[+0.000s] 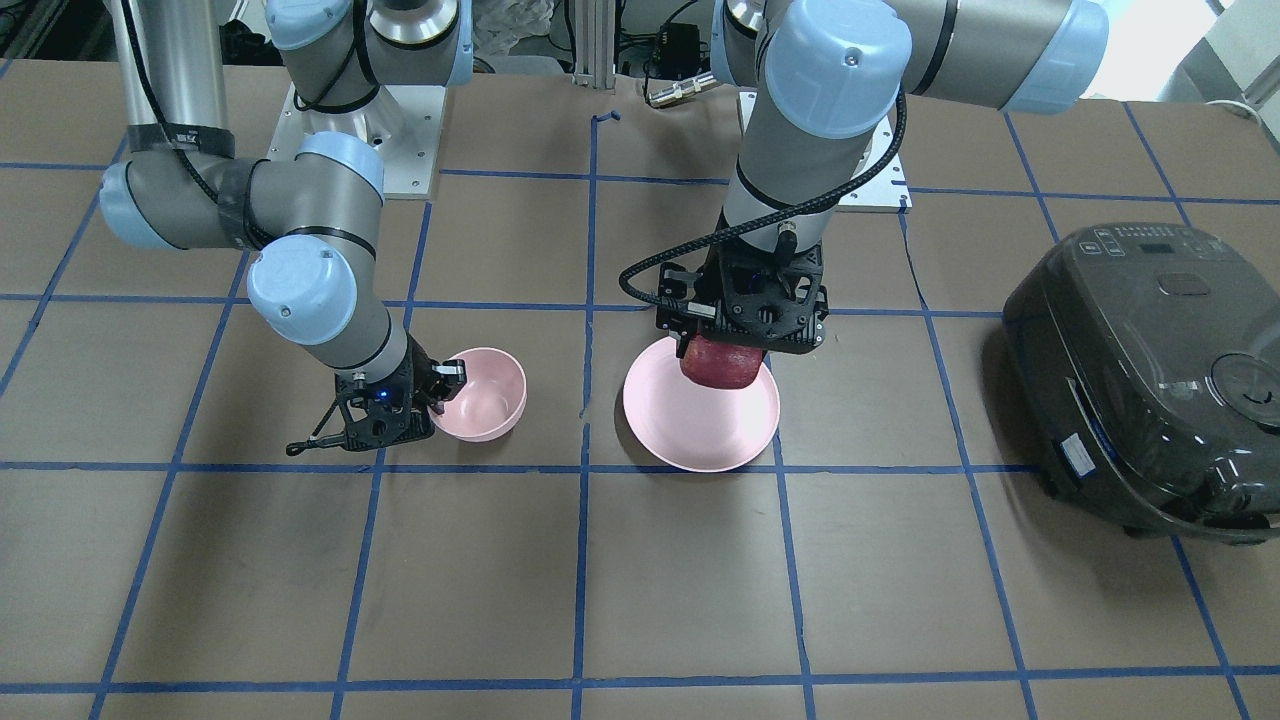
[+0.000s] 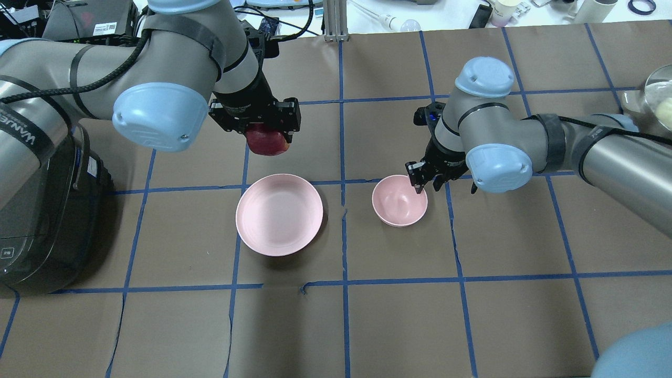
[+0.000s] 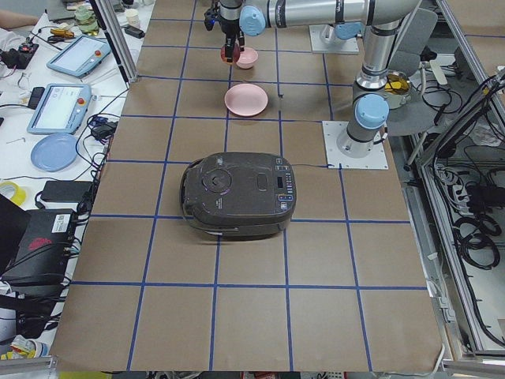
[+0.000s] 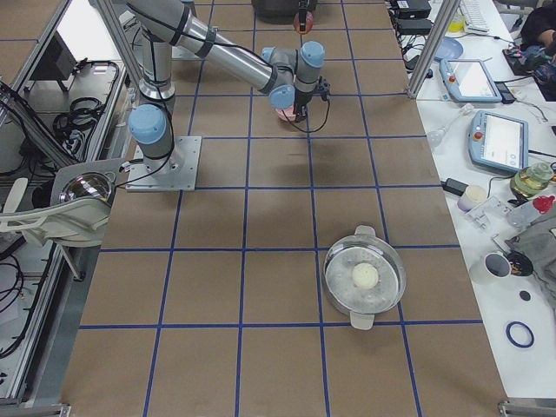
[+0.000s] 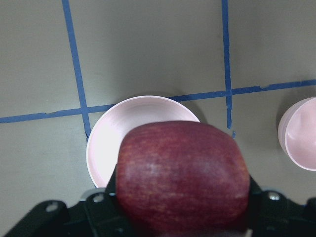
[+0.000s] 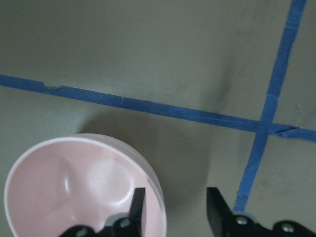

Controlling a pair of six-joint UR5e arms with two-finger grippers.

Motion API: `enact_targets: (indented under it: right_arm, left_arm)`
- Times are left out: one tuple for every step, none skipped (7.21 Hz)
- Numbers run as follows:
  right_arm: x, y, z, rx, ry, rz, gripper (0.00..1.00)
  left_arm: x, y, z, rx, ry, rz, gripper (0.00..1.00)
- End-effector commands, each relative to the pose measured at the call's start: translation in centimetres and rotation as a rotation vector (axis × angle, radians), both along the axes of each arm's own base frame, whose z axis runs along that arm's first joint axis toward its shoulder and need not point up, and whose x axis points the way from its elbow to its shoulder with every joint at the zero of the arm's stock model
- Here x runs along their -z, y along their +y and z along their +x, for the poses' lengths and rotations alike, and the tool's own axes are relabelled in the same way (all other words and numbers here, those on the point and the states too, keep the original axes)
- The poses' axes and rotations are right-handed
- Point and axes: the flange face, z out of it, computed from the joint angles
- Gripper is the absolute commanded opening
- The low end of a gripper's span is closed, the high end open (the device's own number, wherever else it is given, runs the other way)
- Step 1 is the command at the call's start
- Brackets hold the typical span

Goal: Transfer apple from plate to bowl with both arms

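My left gripper [image 2: 265,131] is shut on the dark red apple [image 2: 269,146] and holds it up in the air above the far side of the empty pink plate [image 2: 279,214]. In the left wrist view the apple [image 5: 181,182] fills the jaws, with the plate [image 5: 106,143] below. My right gripper [image 6: 175,205] is open and low at the small pink bowl [image 2: 399,200], which is empty. Its fingers straddle the bowl's rim [image 6: 157,185], one inside and one outside.
A dark rice cooker [image 2: 42,210] stands on the table on my left, beside the left arm. A glass pot with a lid [image 4: 365,276] sits far out on my right. Blue tape lines grid the brown table top [image 2: 399,315].
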Motion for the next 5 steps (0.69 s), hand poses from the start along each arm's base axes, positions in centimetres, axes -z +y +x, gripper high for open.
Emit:
enact_targets:
  right_arm:
    - [-8.0, -2.1, -0.9, 0.005, 0.047, -0.02, 1.0]
    - [-12.4, -2.4, -1.2, 0.011, 0.047, -0.014, 1.0]
    - [-17.2, -2.9, -1.5, 0.015, 0.048, -0.027, 1.0]
    - [-22.1, -2.3, -1.7, 0.013, 0.068, -0.017, 1.0]
    - [-25.7, -0.8, -2.1, 0.01, 0.109, -0.024, 1.0]
  left_arm:
    - [0.6, -0.5, -0.8, -0.087, 0.055, 0.024, 0.0]
    - [1.4, -0.1, -2.0, -0.13, 0.077, 0.051, 0.0]
    - [2.3, -0.2, -4.5, -0.141, 0.109, 0.032, 0.0]
    - [3.7, -0.7, -7.5, -0.208, 0.146, 0.004, 0.0]
    - [5.8, -0.2, -10.6, -0.218, 0.147, 0.0, 0.0]
